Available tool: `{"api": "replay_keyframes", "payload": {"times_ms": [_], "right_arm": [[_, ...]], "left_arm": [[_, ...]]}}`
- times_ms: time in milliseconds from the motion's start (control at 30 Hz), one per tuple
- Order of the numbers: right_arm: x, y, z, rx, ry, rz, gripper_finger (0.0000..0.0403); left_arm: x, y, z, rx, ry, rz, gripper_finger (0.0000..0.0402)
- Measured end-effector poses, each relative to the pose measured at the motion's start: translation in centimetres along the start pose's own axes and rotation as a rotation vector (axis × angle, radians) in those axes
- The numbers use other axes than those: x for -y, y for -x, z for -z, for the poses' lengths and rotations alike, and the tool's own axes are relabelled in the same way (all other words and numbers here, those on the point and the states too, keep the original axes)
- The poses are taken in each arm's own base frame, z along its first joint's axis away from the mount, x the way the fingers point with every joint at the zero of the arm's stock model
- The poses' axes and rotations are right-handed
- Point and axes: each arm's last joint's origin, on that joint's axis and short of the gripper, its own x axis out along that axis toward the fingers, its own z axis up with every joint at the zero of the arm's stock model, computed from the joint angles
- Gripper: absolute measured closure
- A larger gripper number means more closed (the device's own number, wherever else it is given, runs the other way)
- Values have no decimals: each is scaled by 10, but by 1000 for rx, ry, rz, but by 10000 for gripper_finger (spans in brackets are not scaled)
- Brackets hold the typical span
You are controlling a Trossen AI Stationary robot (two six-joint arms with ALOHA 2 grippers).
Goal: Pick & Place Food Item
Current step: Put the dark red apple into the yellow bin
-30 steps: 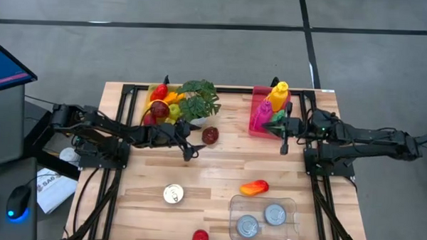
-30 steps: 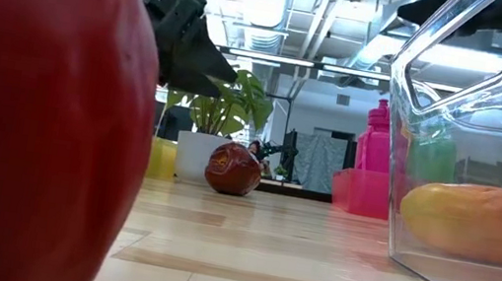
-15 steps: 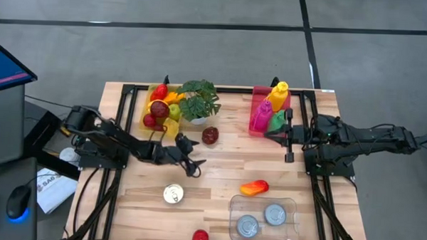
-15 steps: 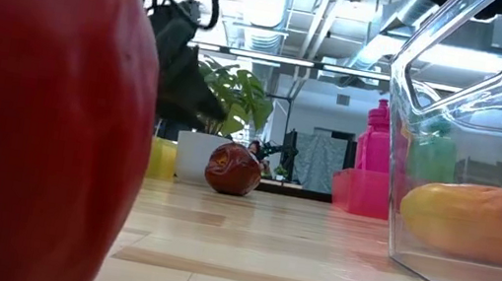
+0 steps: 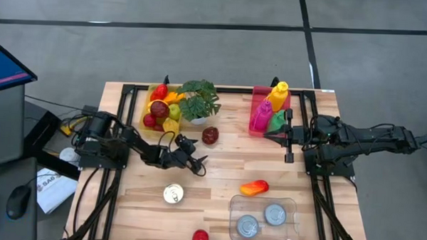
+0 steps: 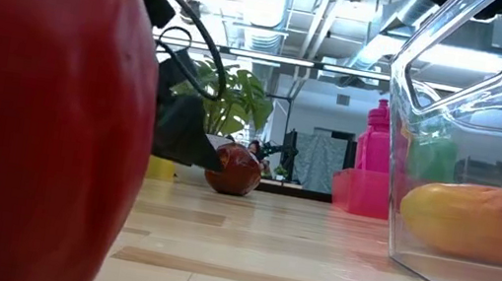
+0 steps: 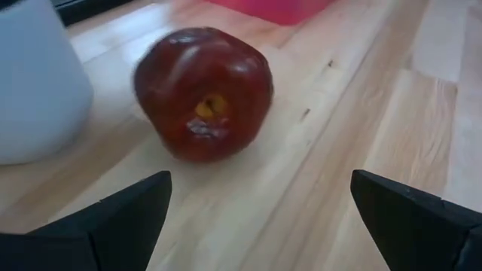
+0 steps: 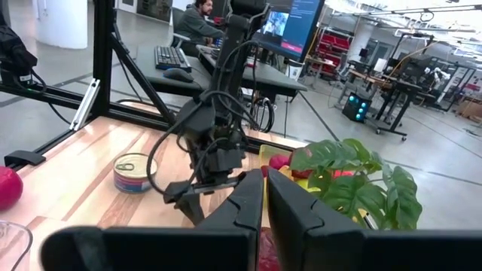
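Wooden tabletop (image 5: 219, 170), dark red apple (image 5: 210, 135) just ahead of left hand (image 5: 191, 158), fingers spread wide, empty, not touching, right hand (image 5: 289, 144) shut.

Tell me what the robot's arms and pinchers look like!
Both arms are dark, almost black, built from jointed segments. The left arm has thin black cables looping along it. The left gripper ends in two flat, pointed black fingers. The right gripper has two long, straight black fingers.
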Motion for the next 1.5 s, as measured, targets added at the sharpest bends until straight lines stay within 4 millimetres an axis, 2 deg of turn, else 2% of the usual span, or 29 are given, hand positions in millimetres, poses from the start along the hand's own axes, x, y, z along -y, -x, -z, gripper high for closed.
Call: {"api": "replay_keyframes", "payload": {"times_ms": [233,433,833,1500], "right_arm": [[0,0,0,0,0,0,387],[0,0,0,0,0,0,387],[0,0,0,0,0,0,387],[0,0,0,0,0,0,387]], "left_arm": [[8,-23,2,-3,-17,-52,2],[4,-36,-7,23,27,-117,2],[-10,-45,-17,51,104,-160,2],[-32,-61,-30,49,189,-58,2]]}}
